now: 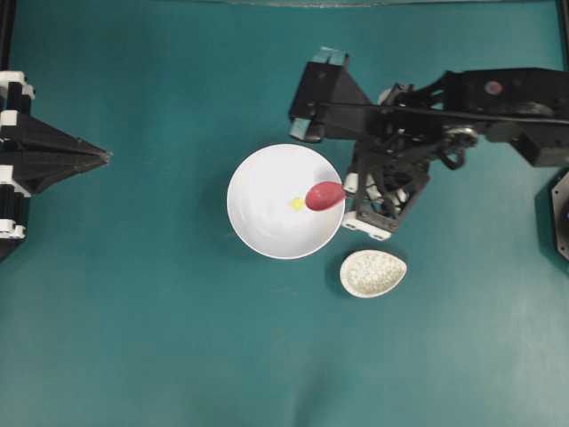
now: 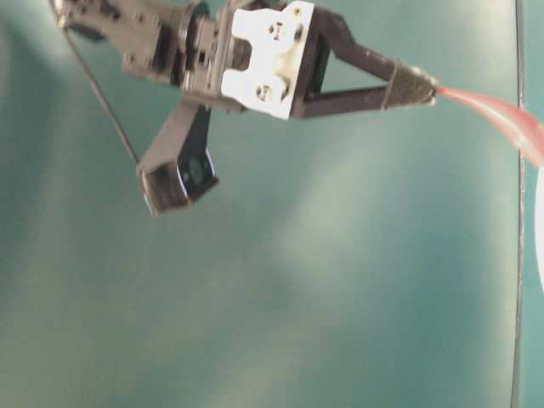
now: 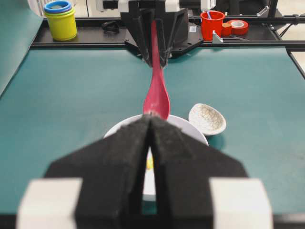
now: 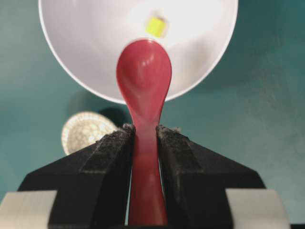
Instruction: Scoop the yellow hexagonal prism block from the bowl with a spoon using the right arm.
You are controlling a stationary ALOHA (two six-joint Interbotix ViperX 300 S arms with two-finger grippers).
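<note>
The right gripper (image 4: 144, 138) had its jaws squeezed on the spoon (image 4: 144, 81) handle, and the left gripper (image 3: 148, 125) was closed with nothing in it. The yellow hexagonal prism block (image 4: 156, 26) sat in the bowl (image 4: 76, 43), just past the scoop's tip. A good scoop would dip low and slide slowly under it.

Overhead view: bowl (image 1: 267, 222) sits mid-surface (image 1: 133, 338). Block (image 1: 297, 204) lies inside the bowl, right of its centre. Spoon (image 1: 325, 195) comes in over the bowl's right rim, scoop just right of the block; contact can't be told. Handle sits between the fingers (image 4: 109, 157) of the right gripper (image 1: 351, 191), just right of the bowl. Right arm (image 1: 498, 102) runs off to the upper right edge. Spoon rest (image 1: 372, 272) on the surface, below-right of the bowl, near but apart. Left gripper (image 1: 105, 156) at the left edge, well apart from the bowl, its tips together and pointing toward the bowl.
</note>
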